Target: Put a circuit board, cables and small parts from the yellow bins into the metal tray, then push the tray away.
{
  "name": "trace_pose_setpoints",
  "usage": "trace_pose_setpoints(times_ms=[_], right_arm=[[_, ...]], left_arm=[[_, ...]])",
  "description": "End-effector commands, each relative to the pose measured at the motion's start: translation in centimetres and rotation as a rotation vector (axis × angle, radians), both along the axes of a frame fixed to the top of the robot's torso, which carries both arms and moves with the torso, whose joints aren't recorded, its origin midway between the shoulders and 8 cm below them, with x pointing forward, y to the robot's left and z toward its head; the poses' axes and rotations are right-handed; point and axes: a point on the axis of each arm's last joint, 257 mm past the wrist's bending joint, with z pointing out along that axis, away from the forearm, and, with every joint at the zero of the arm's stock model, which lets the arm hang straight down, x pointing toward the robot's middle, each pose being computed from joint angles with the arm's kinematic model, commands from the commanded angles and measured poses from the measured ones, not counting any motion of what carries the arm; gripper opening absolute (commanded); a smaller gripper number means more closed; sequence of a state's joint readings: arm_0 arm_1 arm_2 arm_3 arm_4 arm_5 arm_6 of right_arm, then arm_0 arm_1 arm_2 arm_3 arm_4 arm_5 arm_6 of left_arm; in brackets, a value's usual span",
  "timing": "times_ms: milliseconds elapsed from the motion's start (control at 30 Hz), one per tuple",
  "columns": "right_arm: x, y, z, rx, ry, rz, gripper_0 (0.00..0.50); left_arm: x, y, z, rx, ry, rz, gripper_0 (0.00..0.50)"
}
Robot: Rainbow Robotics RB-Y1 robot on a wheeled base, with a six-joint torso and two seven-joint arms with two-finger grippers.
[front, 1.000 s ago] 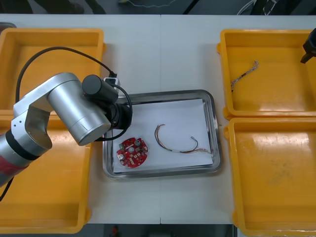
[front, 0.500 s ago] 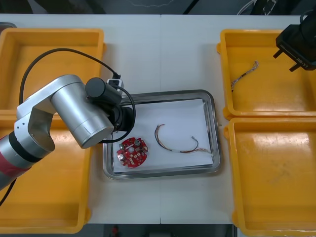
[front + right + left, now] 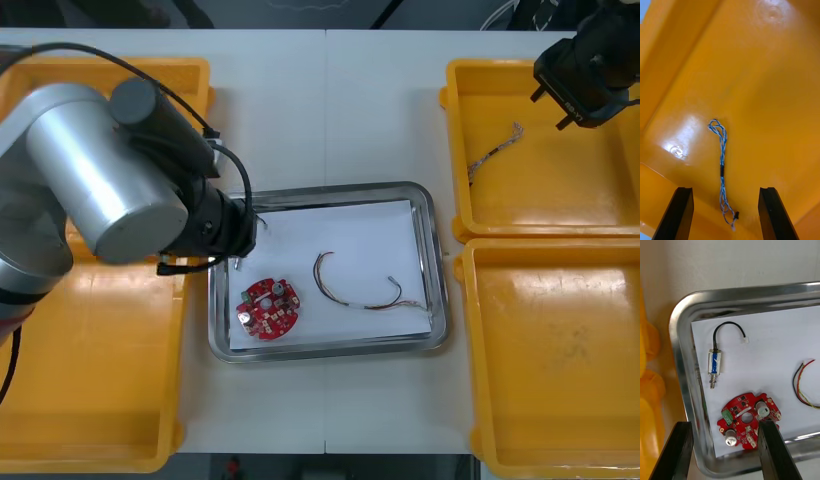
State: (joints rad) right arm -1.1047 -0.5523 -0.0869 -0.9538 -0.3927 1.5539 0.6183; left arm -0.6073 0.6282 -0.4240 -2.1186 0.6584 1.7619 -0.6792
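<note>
Circuit board [image 3: 268, 308] and cable [image 3: 355, 290] inside metal tray [image 3: 437, 270]

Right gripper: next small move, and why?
Probably lower the right gripper straight down. It hangs open over the twisted blue and white cable lying in the yellow bin, not yet in the metal tray. The left gripper hangs open over that tray.

Left arm [image 3: 95, 175], upper left of frame: fat brushed-silver cylinder housing, black round joint cap, black wrist, thin black cable [image 3: 60, 44] looping over it. Right arm [image 3: 590, 50], upper right: black, blocky. Left fingers [image 3: 679, 452] and right fingers [image 3: 771, 213]: flat matte-black bars with square tips.
</note>
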Motion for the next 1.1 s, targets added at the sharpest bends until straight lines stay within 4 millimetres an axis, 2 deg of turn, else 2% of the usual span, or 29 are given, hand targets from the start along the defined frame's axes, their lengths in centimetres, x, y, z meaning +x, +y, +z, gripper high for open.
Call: trace_pose_setpoints(times_ms=[33, 167, 267, 533, 800, 1100], right_arm=[[2.7, 2.9, 3.3, 0.019, -0.098, -0.003, 0.5], [3.2, 3.3, 2.8, 0.025, -0.107, -0.01, 0.5], [3.7, 3.7, 1.5, 0.018, -0.103, -0.012, 0.5], [3.4, 5.0, -1.0, 0.068, -0.058, -0.027, 0.5], [3.2, 6.0, -2.9, 0.118, -0.028, -0.044, 0.5], [3.3, 6.3, -4.4, 0.152, -0.017, -0.07, 0.5]], left_arm=[[1.2, 1.0, 5.7, -0.101, 0.005, 0.076, 0.5], [1.7, 2.7, 7.5, -0.12, 0.052, 0.111, 0.5], [2.4, 4.1, 8.9, -0.151, 0.091, 0.147, 0.5], [5.2, 7.7, 10.4, -0.184, 0.152, 0.257, 0.5], [8.0, 10.9, 9.8, -0.221, 0.212, 0.325, 0.5], [10.0, 13.5, 7.4, -0.248, 0.251, 0.351, 0.5]])
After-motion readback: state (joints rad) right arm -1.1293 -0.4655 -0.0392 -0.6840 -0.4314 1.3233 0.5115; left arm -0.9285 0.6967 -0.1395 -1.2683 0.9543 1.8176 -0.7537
